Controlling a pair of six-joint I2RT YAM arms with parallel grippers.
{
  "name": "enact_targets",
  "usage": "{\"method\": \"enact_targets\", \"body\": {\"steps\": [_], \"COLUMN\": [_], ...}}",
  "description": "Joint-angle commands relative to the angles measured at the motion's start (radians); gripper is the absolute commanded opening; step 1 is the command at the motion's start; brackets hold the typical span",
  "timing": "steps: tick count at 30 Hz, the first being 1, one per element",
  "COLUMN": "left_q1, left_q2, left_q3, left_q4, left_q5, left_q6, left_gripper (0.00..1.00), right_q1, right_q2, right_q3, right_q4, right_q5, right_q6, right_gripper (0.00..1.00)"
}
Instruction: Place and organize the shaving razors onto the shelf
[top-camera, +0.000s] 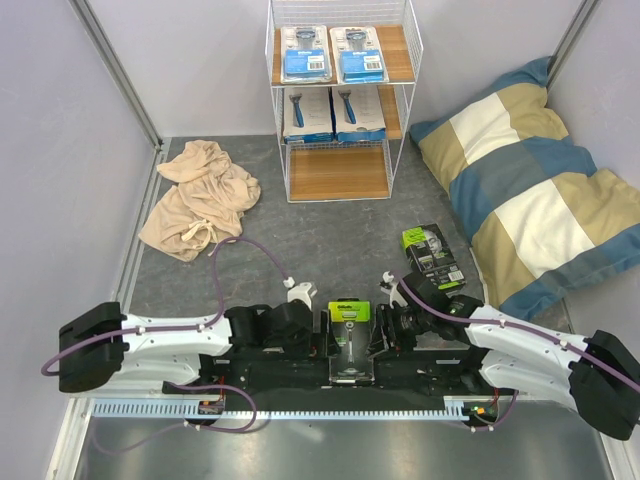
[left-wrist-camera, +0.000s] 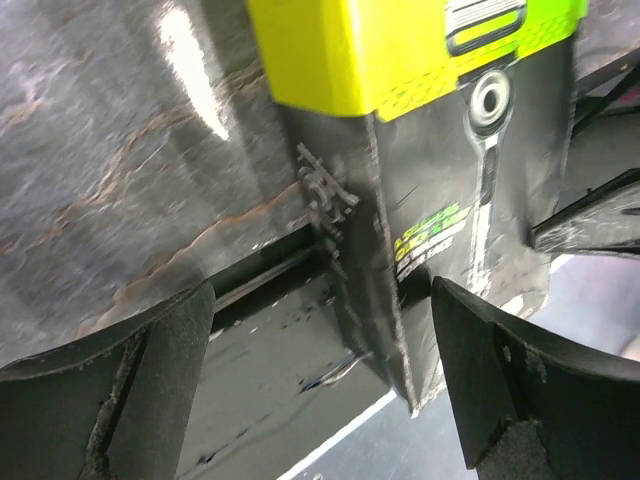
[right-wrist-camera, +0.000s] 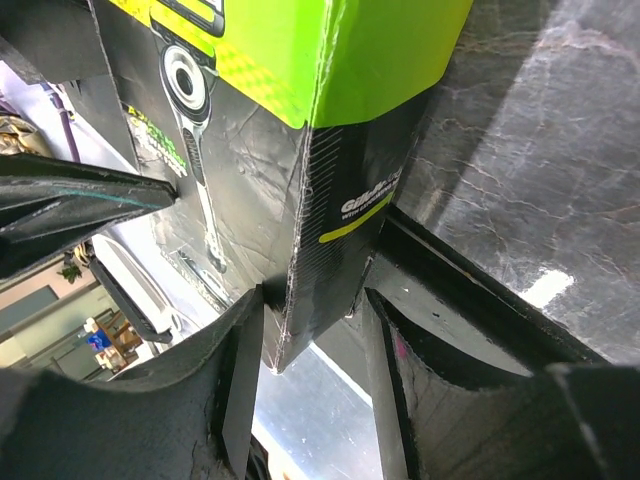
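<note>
"Right wrist view: what do we hold?"
"Our right gripper (right-wrist-camera: 312, 330) is clenched on the lower edge of the black-and-green box (right-wrist-camera: 330, 170), upright between the arms, well apart from the shelf (top-camera: 397, 55)."
"And the left gripper (left-wrist-camera: 320, 370)?"
"Spread wide, pinching nothing. We should move it in and close it on the box's left edge, before carrying the box to the bare bottom board (top-camera: 338, 172)."

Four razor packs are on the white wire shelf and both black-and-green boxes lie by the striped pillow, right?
No: only one black-and-green box lies by the striped pillow. The other box is pinched in the right gripper; the right wrist view shows it. The white wire shelf part is right.
</note>
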Motion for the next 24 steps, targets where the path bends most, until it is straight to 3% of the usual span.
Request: {"method": "enact_targets", "body": {"steps": [1,7,13,17,24], "left_q1": [0.01,0.035,0.039,0.039,0.041], "left_q2": [0.021,0.111,0.251,0.265,0.131], "left_q3": [-0.012,-0.076,-0.09,-0.061,-0.068], "left_q4": [0.14,0.35,0.462,0.403,0.219], "left_q5": [-0.042,0.054,0.143,0.172,0.139], "left_q6": [-0.01,-0.047,-0.091,-0.088,-0.111], "left_gripper": [0.95,0.93,0.91,0.86,0.86], "right_q1": [0.001,0.001,0.003,0.003,0.001], "right_q2": [0.01,0.017,0.018,0.017,0.01], "right_q3": [0.019,-0.007,-0.03,-0.037,-0.063], "right_q4": [0.013,0.039,0.062,0.065,0.091], "right_q5": [0.052,0.054,0.058,0.058,0.06], "right_q6": [-0.018,-0.016,-0.013,-0.013,-0.001], "right_gripper": [0.51,0.51,0.5,0.5,0.5]}}
